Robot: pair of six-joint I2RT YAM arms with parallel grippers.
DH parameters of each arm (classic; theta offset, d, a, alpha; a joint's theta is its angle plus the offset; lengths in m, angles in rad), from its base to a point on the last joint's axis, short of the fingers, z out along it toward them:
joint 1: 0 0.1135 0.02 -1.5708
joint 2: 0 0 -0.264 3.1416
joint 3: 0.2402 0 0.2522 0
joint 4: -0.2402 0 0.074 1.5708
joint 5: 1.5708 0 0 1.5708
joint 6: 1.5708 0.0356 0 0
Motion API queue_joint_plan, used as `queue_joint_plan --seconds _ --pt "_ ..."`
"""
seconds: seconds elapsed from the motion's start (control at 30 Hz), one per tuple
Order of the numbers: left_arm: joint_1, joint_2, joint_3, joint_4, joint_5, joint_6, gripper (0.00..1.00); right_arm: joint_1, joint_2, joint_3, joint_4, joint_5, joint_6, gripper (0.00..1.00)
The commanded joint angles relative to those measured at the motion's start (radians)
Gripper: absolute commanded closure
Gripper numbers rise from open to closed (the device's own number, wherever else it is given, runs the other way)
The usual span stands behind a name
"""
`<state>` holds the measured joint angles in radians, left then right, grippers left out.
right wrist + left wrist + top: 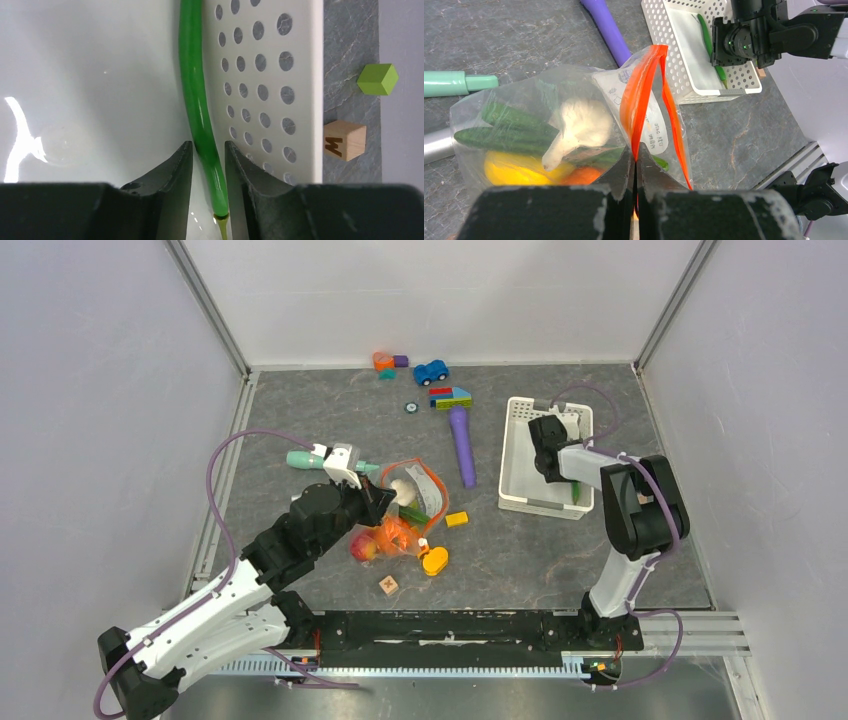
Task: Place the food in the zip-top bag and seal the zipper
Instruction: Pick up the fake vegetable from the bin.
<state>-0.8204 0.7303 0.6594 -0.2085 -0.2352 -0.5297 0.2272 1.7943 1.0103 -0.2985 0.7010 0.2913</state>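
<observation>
The zip-top bag (574, 100) sat slumped on the grey table, left of centre, its mouth lifted toward the middle of the table. Through the clear plastic I could make out long green cucumbers (499, 127), a white garlic-like piece (581, 122), a yellow squash (516, 170) and a bit of orange pumpkin (584, 175). The zipper (641, 95) stood up in an orange-red loop, its two sides meeting at the top and spreading apart lower down. There the left gripper (635, 155) had its fingers pressed tight together with the strip pinched between them. A red fruit (364, 547) lay at the near edge of the bag; whether it was inside, I couldn't tell.

Around the bag lay a teal tool handle (300, 459) just behind the left arm, a purple tool (462, 445) between the bag and the basket, a small yellow block (457, 519), an orange-yellow piece (434, 560) and a wooden cube (388, 585) on the near side.

Well to the right, the right gripper (208, 160) reached down into the white basket (280, 75). Its fingers stood only narrowly apart on either side of a long green bean (195, 90) lying along the perforated wall. I couldn't tell whether they were actually squeezing it. Outside that wall sat a green cube (378, 79) and a lettered wooden cube (345, 140). A blue toy car (431, 371) and some blocks (384, 362) rested at the far wall.
</observation>
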Motion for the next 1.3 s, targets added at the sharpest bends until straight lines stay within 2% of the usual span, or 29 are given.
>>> queue_joint_plan --seconds 0.0,0.23,0.5,0.63,0.83,1.27 --pt "-0.003 -0.004 0.009 0.017 -0.026 -0.004 0.98 -0.002 0.038 0.037 -0.019 0.058 0.012 0.66" --pt "-0.003 -0.013 0.007 0.015 -0.026 -0.006 0.98 -0.011 0.084 0.055 -0.021 0.004 0.002 0.75" --pt "-0.003 -0.016 0.006 0.014 -0.033 -0.006 0.98 -0.017 0.048 0.013 -0.014 0.036 0.000 1.00" --pt "-0.002 -0.013 0.006 0.014 -0.031 -0.006 0.98 -0.017 -0.020 -0.020 0.047 -0.017 -0.042 1.00" --pt "-0.003 -0.016 0.005 0.015 -0.032 -0.009 0.98 -0.017 -0.147 -0.089 0.169 -0.214 -0.089 1.00" --pt "-0.003 -0.016 0.005 0.015 -0.039 -0.010 0.98 -0.017 -0.397 -0.186 0.253 -0.433 -0.085 1.00"
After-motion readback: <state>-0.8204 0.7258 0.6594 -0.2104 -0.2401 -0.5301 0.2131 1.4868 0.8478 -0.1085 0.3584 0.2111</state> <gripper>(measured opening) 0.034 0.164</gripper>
